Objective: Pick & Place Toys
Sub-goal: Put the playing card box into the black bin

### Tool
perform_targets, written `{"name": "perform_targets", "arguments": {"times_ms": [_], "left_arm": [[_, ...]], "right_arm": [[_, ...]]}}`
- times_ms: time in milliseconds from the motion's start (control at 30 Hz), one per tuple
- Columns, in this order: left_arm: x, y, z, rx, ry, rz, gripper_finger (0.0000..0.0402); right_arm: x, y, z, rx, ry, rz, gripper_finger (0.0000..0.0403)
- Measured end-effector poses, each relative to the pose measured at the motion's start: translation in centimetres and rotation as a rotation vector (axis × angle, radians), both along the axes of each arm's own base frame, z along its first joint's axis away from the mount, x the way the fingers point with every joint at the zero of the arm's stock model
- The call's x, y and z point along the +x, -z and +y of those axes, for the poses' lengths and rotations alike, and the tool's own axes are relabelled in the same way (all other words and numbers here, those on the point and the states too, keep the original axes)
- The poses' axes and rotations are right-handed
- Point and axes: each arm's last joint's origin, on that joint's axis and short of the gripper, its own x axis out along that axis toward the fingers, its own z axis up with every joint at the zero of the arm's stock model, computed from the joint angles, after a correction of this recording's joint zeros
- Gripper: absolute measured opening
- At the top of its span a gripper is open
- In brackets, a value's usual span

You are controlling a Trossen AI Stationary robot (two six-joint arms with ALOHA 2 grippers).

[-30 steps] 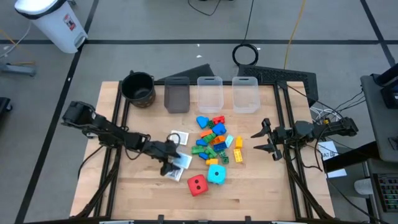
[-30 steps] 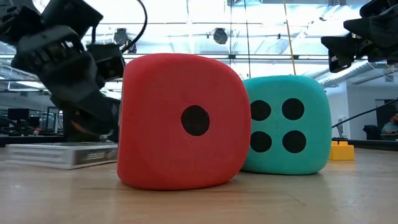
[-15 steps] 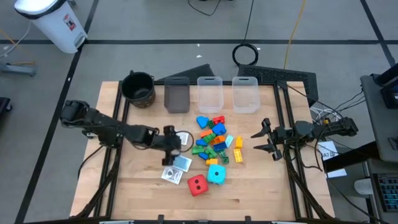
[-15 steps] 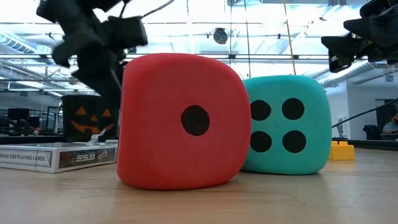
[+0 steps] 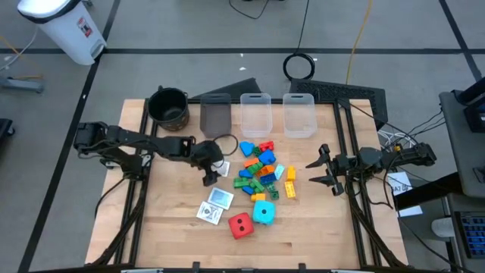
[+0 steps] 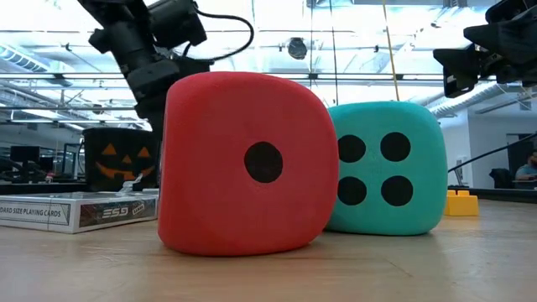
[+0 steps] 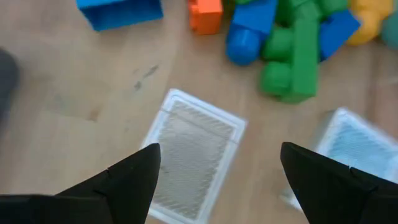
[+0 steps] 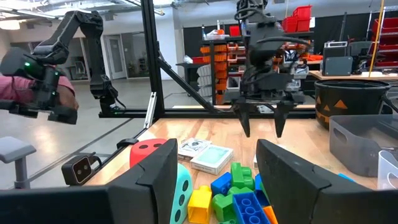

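Low view showed the red cube point(image 6: 243, 164) nearest, touching the cyan cube point(image 6: 390, 168). Beyond, the left gripper point(image 5: 210, 173) hung open and empty over a white card point(image 7: 193, 155), probably lining up to grasp it; the right gripper point(image 5: 322, 170) waited, open and empty.

Two dotted cubes sit on the table: one red cube point(image 5: 239, 225) and one cyan cube point(image 5: 264, 212). Three card packs point(image 5: 220, 199) show. Three bins point(image 5: 255, 114) stand in a row: one grey, two clear. One black pot point(image 5: 168, 107). Bricks point(image 5: 259, 168) too heaped to count.
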Motion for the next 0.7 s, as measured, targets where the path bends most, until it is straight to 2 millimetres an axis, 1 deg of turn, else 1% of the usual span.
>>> {"name": "perform_targets", "arguments": {"times_ms": [67, 133, 233, 300, 400, 533, 700], "left_arm": [[0.0, 0.0, 0.5, -0.022, -0.035, 0.001, 0.0337], [-0.1, 0.0, 0.7, 0.002, -0.033, 0.001, 0.0337], [-0.1, 0.1, 0.4, 0.100, 0.120, 0.009, 0.0338], [-0.2, 0.3, 0.3, 0.169, 0.175, 0.040, 0.0338], [-0.1, 1.2, 0.7, 0.215, 0.155, 0.092, 0.0338], [0.4, 3.0, 1.0, 0.203, 0.163, 0.160, 0.0338], [0.9, 4.0, 1.1, 0.213, 0.215, 0.174, 0.0338]], "right_arm": [[0.0, 0.0, 0.0, 0.000, 0.000, 0.000, 0.0187], [0.0, 0.0, 0.0, 0.000, 0.000, 0.000, 0.0187], [0.0, 0.0, 0.0, 0.000, 0.000, 0.000, 0.0188], [0.0, 0.0, 0.0, 0.000, 0.000, 0.000, 0.0187], [0.0, 0.0, 0.0, 0.000, 0.000, 0.000, 0.0188], [0.0, 0.0, 0.0, 0.000, 0.000, -0.001, 0.0187], [0.0, 0.0, 0.0, 0.000, 0.000, 0.001, 0.0187]]}}
